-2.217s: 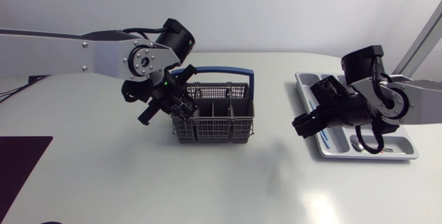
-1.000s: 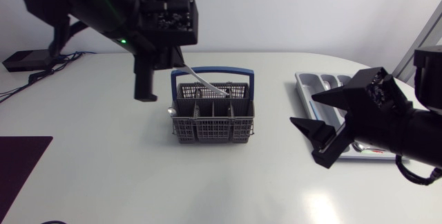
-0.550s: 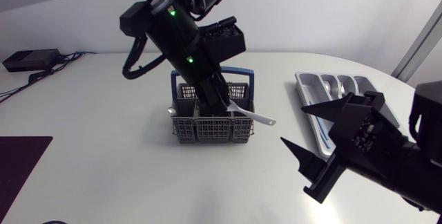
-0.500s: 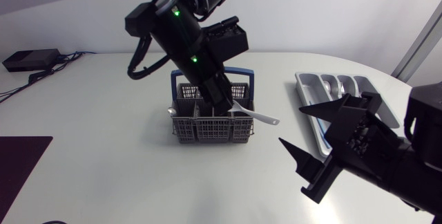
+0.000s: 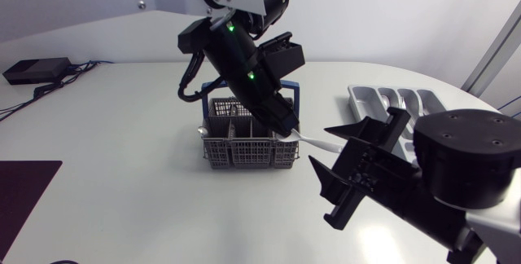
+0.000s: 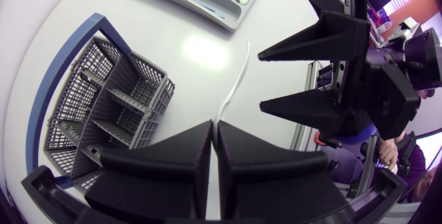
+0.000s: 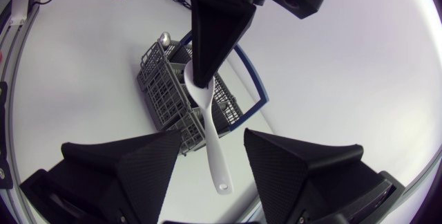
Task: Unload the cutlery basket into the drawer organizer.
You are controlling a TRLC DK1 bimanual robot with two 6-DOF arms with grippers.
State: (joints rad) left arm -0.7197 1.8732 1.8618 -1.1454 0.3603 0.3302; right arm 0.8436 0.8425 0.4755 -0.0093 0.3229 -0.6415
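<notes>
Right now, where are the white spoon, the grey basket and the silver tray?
white spoon [image 7: 213, 141], right wrist view, its handle.
grey basket [image 5: 248, 155], head view, front wall.
silver tray [image 5: 353, 98], head view, its rim.

Worktop [image 5: 122, 207]: white, smooth and slightly glossy. Its far edge curves round toward the right side. The surface lies in even, diffuse light, and the shadows on it are soft and grey. One bright patch of glare [image 6: 207, 51] shows on the surface in the left wrist view.

Near left corner: a dark purple mat [image 5: 24, 199] lies flat and runs out past the left edge of the head view.

Far left, by the worktop's edge: a small flat black box [image 5: 31, 70], with thin cables [image 5: 77, 66] trailing from it along the surface.

Behind the far edge: a plain pale wall [image 5: 391, 11], evenly lit and unmarked.
</notes>
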